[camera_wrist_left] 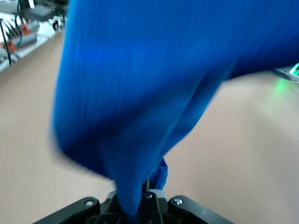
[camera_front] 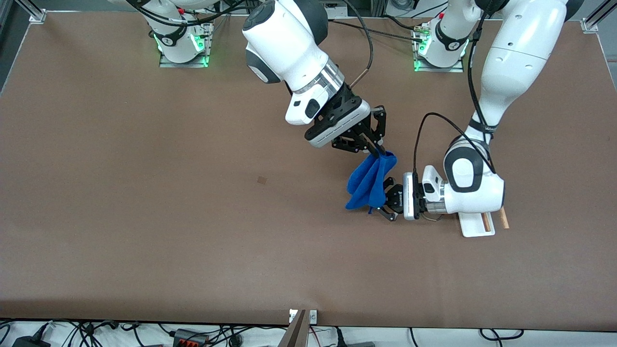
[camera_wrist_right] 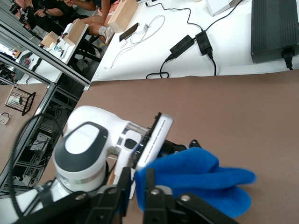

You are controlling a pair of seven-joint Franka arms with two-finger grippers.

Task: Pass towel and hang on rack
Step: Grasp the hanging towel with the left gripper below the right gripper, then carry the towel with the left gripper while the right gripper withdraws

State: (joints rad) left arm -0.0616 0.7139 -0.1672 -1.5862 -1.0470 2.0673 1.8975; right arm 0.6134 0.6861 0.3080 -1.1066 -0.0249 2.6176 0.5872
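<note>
A broad brown table (camera_front: pixel 144 217) is filling the front view, bare over most of its span, with the two arm bases standing along its top edge and cables trailing off its near edge. Going across from the right arm's end, the right gripper (camera_front: pixel 381 150) is hanging over the middle of the table, its fingers pinching the top corner of the towel (camera_front: pixel 368 185); in the right wrist view they are looking slightly parted around the cloth, though I cannot say for sure how firm that hold is. The towel is drooping in blue folds, clear of the tabletop. Next along, the left gripper (camera_front: pixel 382 205) is lying level and is clenched on the towel's lower part, the cloth bunching between its fingers. The rack (camera_front: pixel 482 224) is sitting toward the left arm's end, mostly hidden under the left arm's wrist, only the end of its white base and wooden rods peeking out. The risk is a tug between two grips if the right one lets go late, or the cloth sliding free of a shallow bite. The left wrist is crowding the rack, so a careless swing might knock it; open room is lying toward the front camera.
</note>
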